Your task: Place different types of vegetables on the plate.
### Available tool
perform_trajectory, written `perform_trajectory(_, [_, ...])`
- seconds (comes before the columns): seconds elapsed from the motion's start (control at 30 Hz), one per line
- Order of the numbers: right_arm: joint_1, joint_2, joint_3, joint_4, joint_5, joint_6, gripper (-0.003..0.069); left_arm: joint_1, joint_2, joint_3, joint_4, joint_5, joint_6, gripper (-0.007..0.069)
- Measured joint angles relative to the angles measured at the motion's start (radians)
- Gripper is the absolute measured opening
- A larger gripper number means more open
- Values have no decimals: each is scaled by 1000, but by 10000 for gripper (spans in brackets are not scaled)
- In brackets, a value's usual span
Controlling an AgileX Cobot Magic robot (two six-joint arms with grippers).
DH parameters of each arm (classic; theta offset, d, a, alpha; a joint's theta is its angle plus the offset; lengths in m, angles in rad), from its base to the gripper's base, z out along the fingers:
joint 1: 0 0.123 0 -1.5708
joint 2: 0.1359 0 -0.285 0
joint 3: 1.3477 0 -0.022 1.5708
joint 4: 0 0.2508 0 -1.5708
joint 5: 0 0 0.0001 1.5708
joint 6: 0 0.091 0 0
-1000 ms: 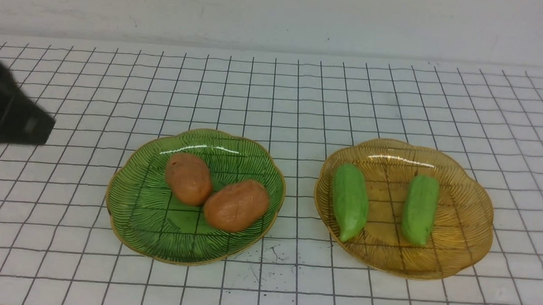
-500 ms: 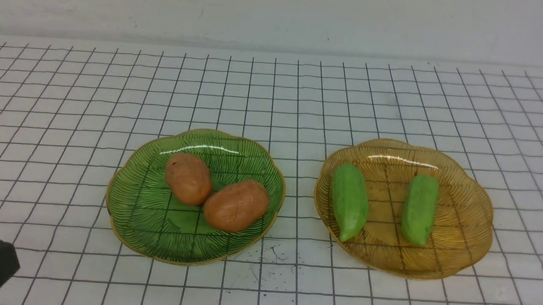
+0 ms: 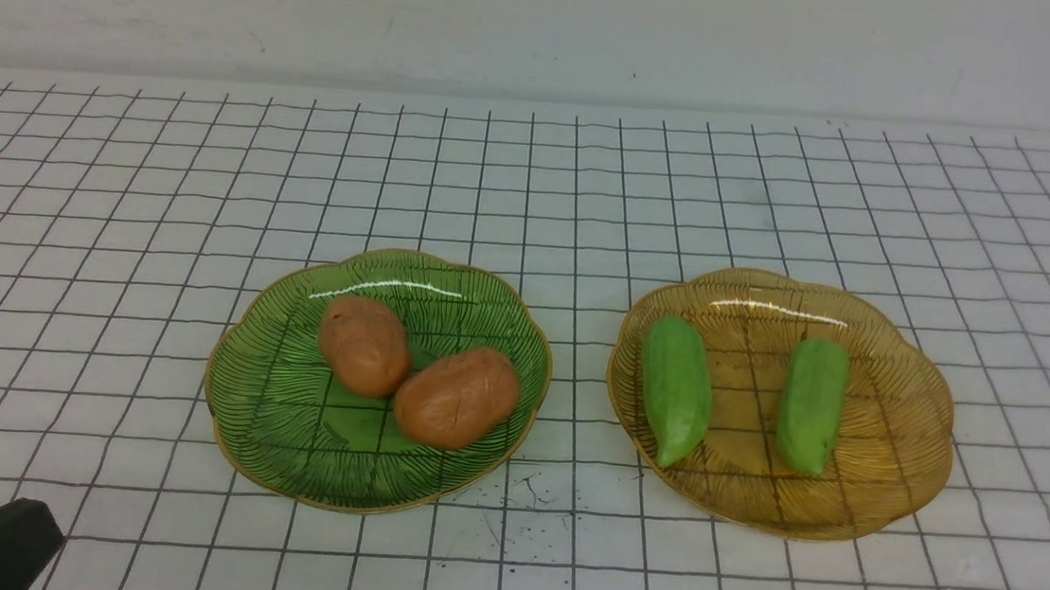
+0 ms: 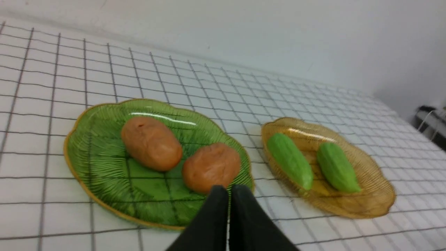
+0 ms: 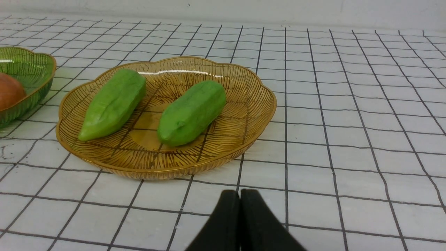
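Two orange-brown potatoes on green glass plate (image 3: pixel 266 425): left potato (image 3: pixel 364 345) and right potato (image 3: pixel 457 397) touching at centre. Two light green cucumbers on amber glass plate (image 3: pixel 900 461): left cucumber (image 3: pixel 676 389) and right cucumber (image 3: pixel 812 404) lying side by side, apart, tapered ends toward robot. Plates near each other, not touching, on white gridded tabletop (image 3: pixel 536 172). Left gripper (image 4: pixel 229 190) closed, empty, near side of green plate; black tip at lower left corner in front view. Right gripper (image 5: pixel 239 195) closed, empty, short of amber plate. Small dark scuffs (image 3: pixel 521 504) on tabletop between plates.
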Motion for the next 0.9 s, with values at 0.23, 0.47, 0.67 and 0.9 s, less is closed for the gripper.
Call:
perform_trajectory(0.23, [0,0,0,0,0,0,-15,24,-41,158,244,-167,-56,-7])
perform_trajectory(0.47, [0,0,0,0,0,0,-15,128,-113,258,443,-141,-161,-7])
perform_trajectory(0.67, [0,0,0,0,-1,0,-15,137,-129,265,510,-55,-184,-7])
perform_trajectory(0.9, [0,0,0,0,-1,0,-15,137,-129,265,519,-50,-184,-7])
